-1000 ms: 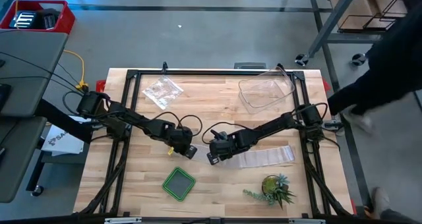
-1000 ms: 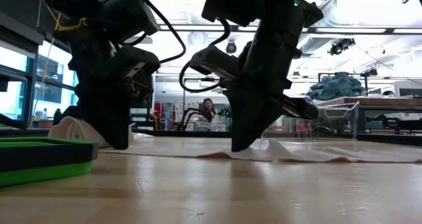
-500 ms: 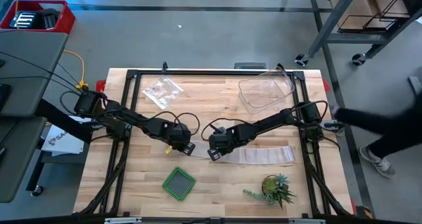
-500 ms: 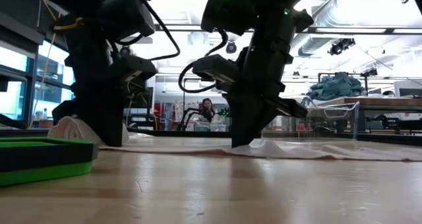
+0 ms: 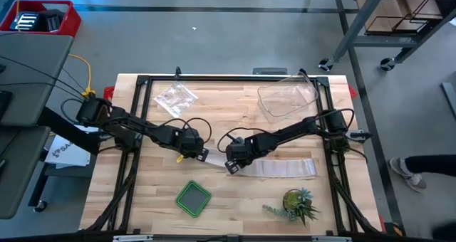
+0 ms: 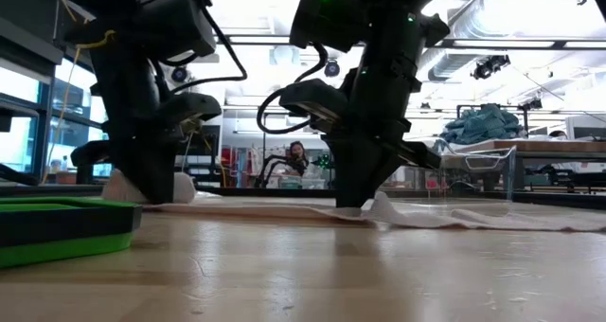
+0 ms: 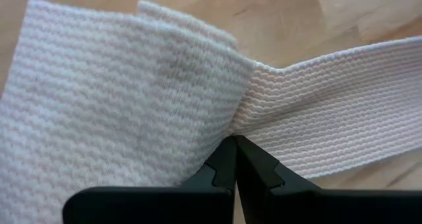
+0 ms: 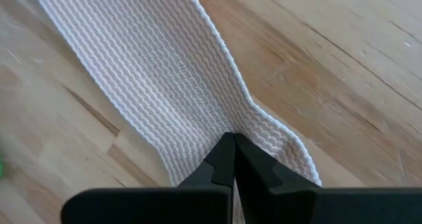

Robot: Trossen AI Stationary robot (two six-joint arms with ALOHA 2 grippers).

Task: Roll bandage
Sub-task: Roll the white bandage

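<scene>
The bandage [image 5: 281, 168] is a white gauze strip lying flat across the middle of the table. Its left end is gathered into a thick wad [image 7: 112, 99], which also shows as a white lump in the low view [image 6: 118, 185]. My left gripper [image 5: 201, 155] is shut on the bandage at this wad [image 7: 235, 145]. My right gripper [image 5: 230, 166] is shut on the strip a little to the right of it [image 8: 233, 141]. The strip's free end [image 5: 310, 167] rests on the wood. My left gripper pinches the bandage between its two fingers where the wad meets the flat strip [image 7: 227, 122]. The fingers come from above, pointing down. The wad and the strip lie on the table. My right gripper pinches a small raised pucker of the strip [image 8: 254, 122] between its two fingers, from above. The strip lies on the table on both sides of the pucker, which stands up as a small peak [image 6: 381, 205].
A clear plastic tub [image 5: 287, 100] stands at the far right and a crinkly clear bag [image 5: 175, 97] at the far left. A green square tray [image 5: 193, 198] and a small plant [image 5: 296, 205] sit near the front edge. A person's leg [image 5: 420, 167] shows beyond the right edge.
Both grippers have gone a little toward the table's far edge, staying shut on the bandage. The bandage's left part has slid along the table with them; its right end has stayed where it was.
</scene>
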